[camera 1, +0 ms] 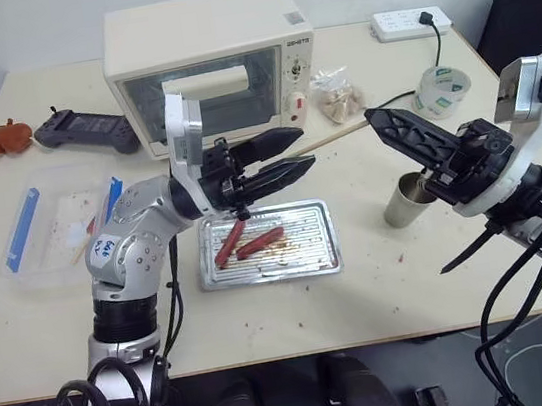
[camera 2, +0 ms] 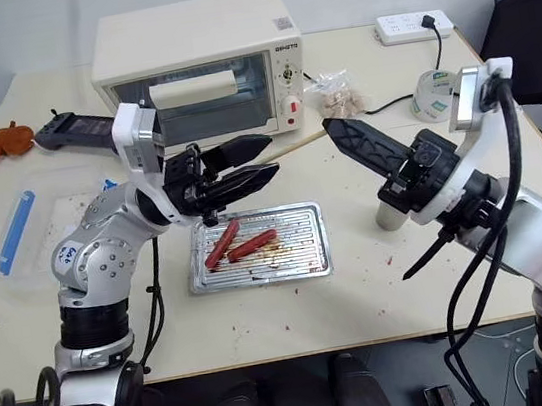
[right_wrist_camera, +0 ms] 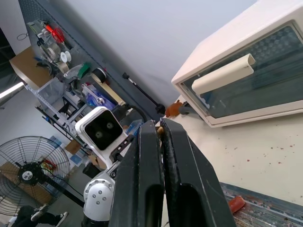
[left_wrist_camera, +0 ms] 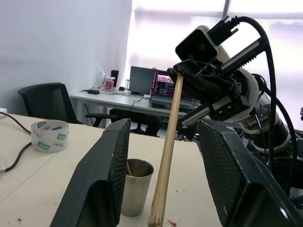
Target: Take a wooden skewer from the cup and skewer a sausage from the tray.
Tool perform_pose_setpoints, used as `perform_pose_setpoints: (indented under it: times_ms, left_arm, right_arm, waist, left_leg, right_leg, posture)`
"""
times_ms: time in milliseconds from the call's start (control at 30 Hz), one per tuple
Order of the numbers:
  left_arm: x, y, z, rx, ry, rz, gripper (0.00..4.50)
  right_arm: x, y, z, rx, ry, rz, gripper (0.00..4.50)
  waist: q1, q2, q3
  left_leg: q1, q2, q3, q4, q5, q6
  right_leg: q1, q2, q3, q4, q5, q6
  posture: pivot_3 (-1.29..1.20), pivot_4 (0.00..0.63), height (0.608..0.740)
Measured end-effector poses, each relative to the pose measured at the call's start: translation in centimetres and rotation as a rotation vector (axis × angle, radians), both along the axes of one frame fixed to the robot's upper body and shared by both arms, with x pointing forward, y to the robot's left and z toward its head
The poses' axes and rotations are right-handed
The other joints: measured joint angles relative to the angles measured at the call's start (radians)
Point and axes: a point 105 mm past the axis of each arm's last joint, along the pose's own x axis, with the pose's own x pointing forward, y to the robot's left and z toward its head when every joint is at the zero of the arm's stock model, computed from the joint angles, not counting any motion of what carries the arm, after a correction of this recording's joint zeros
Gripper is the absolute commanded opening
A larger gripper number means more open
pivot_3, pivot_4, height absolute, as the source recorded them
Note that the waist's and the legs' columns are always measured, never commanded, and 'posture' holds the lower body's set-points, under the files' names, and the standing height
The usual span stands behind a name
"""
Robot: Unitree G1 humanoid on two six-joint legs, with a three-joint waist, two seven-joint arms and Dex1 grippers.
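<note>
My right gripper is shut on one end of the wooden skewer, holding it in the air above the table. The stick runs left to my left gripper. In the left wrist view the skewer stands between that gripper's two fingers with a gap on each side, so it is open. Below them the silver tray holds two reddish-brown sausages at its left end. The cup stands to the right of the tray, under my right arm.
A cream toaster oven stands behind the tray. A tape roll and a power strip are at the back right. A clear plastic box with blue clips lies at the left, a black controller behind it.
</note>
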Motion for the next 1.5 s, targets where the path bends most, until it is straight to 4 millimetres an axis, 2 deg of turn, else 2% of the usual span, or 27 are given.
perform_pose_setpoints:
  times_ms: [233,467,700,1300,1333,1500]
  left_arm:
    - [-0.18,0.0,0.05,-0.005,0.003,-0.017,0.02]
    - [-0.35,-0.1,-0.01,0.0,0.001,-0.032,0.02]
    - [0.28,-0.04,-0.27,0.005,0.023,-0.004,1.9]
    - [0.16,-0.63,-0.51,-0.005,0.035,-0.032,1.9]
    - [0.12,-0.72,-0.44,-0.011,0.036,-0.036,1.51]
    - [-0.04,-0.88,0.29,-0.028,0.021,-0.052,0.12]
  right_arm:
    - [0.04,-0.04,0.05,0.003,0.0,-0.005,0.0]
    - [0.06,-0.08,0.13,0.01,-0.001,-0.007,0.0]
    - [-0.03,-0.02,0.12,0.009,-0.003,-0.004,0.0]
    - [0.07,-0.07,0.3,0.022,-0.001,-0.023,0.0]
    - [0.05,-0.06,0.3,0.022,-0.002,-0.023,0.0]
    - [0.06,-0.06,0.31,0.023,-0.001,-0.025,0.0]
  waist:
    - [0.0,0.0,0.0]
    - [0.0,0.0,0.0]
    - [0.0,0.0,0.0]
    - [0.0,0.0,0.0]
    - [0.001,0.0,0.0]
    - [0.0,0.0,0.0]
  left_leg:
    - [0.0,0.0,0.0,0.0,0.0,0.0]
    - [0.0,0.0,0.0,0.0,0.0,0.0]
    - [0.0,0.0,0.0,0.0,0.0,0.0]
    - [0.0,0.0,0.0,0.0,0.0,0.0]
    - [0.0,0.0,0.0,0.0,0.0,0.0]
    - [0.0,0.0,0.0,-0.001,0.0,0.0]
  right_leg:
    - [0.0,0.0,0.0,0.0,0.0,0.0]
    - [0.0,0.0,0.0,0.0,0.0,0.0]
    - [0.0,0.0,0.0,0.0,0.0,0.0]
    - [0.0,0.0,0.0,-0.001,0.0,0.0]
    - [0.0,0.0,0.0,-0.001,0.0,0.0]
    - [0.0,0.0,0.0,-0.001,0.0,0.0]
  posture:
    - [0.0,0.15,0.74]
    - [0.0,0.15,0.74]
    - [0.0,0.15,0.74]
    - [0.0,0.15,0.74]
    - [0.0,0.15,0.74]
    - [0.0,0.15,0.74]
